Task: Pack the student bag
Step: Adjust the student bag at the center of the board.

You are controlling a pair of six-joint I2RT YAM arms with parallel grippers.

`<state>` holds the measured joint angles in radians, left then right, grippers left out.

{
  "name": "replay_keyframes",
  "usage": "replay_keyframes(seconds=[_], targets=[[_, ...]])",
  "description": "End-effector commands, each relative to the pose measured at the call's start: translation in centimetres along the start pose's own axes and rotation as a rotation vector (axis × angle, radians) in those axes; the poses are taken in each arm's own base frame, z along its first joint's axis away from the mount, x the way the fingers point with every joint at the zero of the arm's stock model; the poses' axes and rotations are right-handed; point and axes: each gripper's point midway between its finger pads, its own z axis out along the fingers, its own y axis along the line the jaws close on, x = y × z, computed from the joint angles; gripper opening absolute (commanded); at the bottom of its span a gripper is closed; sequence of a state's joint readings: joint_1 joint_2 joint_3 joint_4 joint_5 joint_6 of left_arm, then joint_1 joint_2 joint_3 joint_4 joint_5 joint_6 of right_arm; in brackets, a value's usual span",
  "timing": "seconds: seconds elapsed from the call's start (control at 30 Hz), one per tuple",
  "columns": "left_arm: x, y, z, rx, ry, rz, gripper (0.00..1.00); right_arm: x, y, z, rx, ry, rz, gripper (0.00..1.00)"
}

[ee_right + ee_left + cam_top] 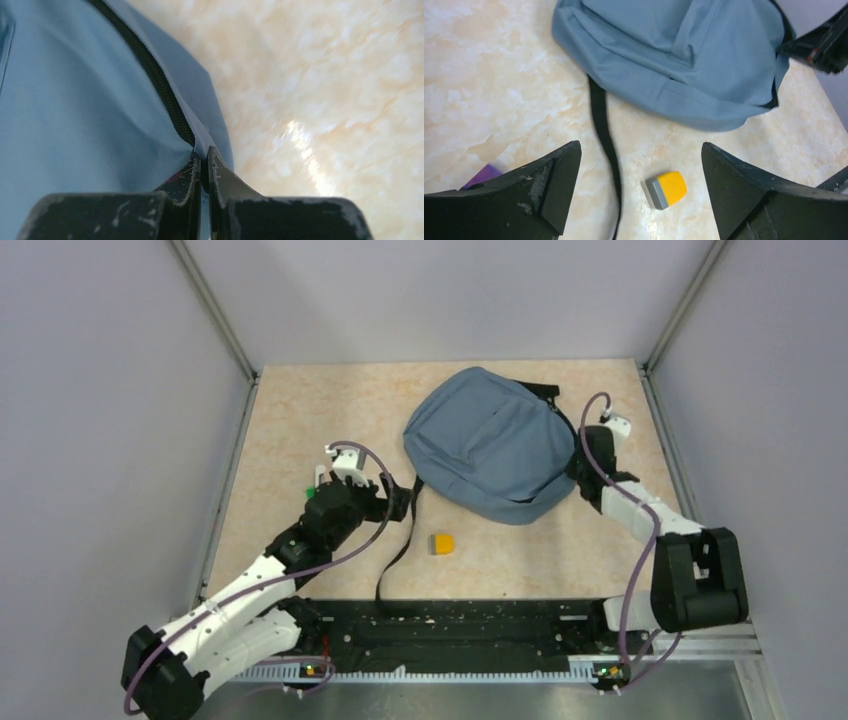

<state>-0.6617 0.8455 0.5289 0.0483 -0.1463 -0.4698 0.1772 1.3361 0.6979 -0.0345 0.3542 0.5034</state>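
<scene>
**Right jaws on bag's zip edge, left free**

Left jaws are spread wide and empty, well above the bench (300,410), pointing at the bag. The strap (599,120) and a yellow-grey block (666,189) lie between them and the bag, the block clear of it. Bag (490,445) lies flat, centre-right, long axis roughly across the bench. Right jaws are pressed together, pinching fabric at the end of the zip (160,85) on the bag's right side. Zip looks closed and runs straight away from them. Right arm is nearer, so opening is probably its job.

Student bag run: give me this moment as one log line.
left gripper: open, near yellow block | right gripper: shut on student bag edge beside zip | block: on table, outside bag
</scene>
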Motion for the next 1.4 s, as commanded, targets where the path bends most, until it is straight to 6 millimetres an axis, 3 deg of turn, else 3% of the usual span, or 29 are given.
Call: replay_keyframes(seconds=[0.0, 0.03, 0.07, 0.13, 0.2, 0.37, 0.47, 0.6, 0.8, 0.93, 1.13, 1.37], targets=[[-1.7, -0.5, -2.8, -0.01, 0.043, 0.005, 0.95, -7.1, -3.1, 1.9, 0.124, -0.115, -0.007, 0.0], [-2.2, -0.7, -3.3, -0.008, 0.044, 0.01, 0.96, -7.3, -3.6, 2.1, 0.147, -0.101, -0.01, 0.0], [-2.4, -0.7, -3.9, -0.011, 0.05, 0.017, 0.98, -7.7, -3.6, 2.1, 0.155, -0.096, -0.022, 0.07], [-3.3, -1.0, -4.9, -0.005, 0.051, 0.035, 0.98, -8.2, -3.1, 1.9, 0.135, -0.085, -0.042, 0.36], [-4.5, -1.0, -5.7, -0.011, 0.046, 0.062, 0.98, -8.8, -2.5, 1.2, 0.105, -0.087, -0.04, 0.58], [-5.1, 1.1, -5.6, -0.11, 0.075, 0.149, 0.98, -9.4, -0.6, -1.9, 0.022, -0.119, -0.025, 0.73], [-4.9, 2.3, -4.6, -0.147, 0.083, 0.137, 0.98, -9.4, 2.0, -4.0, -0.063, -0.157, -0.034, 0.74], [-5.9, 2.6, -4.4, -0.124, 0.028, 0.087, 0.98, -7.9, 7.5, -5.7, -0.258, -0.137, -0.055, 0.76], [-6.7, 2.4, -5.2, -0.128, 0.095, 0.135, 0.98, -3.9, 12.7, -4.0, -0.303, -0.035, -0.132, 0.77], [-7.1, 4.2, -5.3, -0.21, 0.086, 0.197, 0.98, -1.4, 15.6, -3.3, -0.313, -0.001, -0.185, 0.77], [-6.7, 5.9, -4.7, -0.26, 0.07, 0.21, 0.98, 0.5, 18.8, -3.5, -0.336, 0.008, -0.233, 0.78], [-6.1, 7.0, -4.4, -0.285, 0.097, 0.208, 0.98, 0.9, 19.9, -4.3, -0.34, -0.017, -0.235, 0.78]])
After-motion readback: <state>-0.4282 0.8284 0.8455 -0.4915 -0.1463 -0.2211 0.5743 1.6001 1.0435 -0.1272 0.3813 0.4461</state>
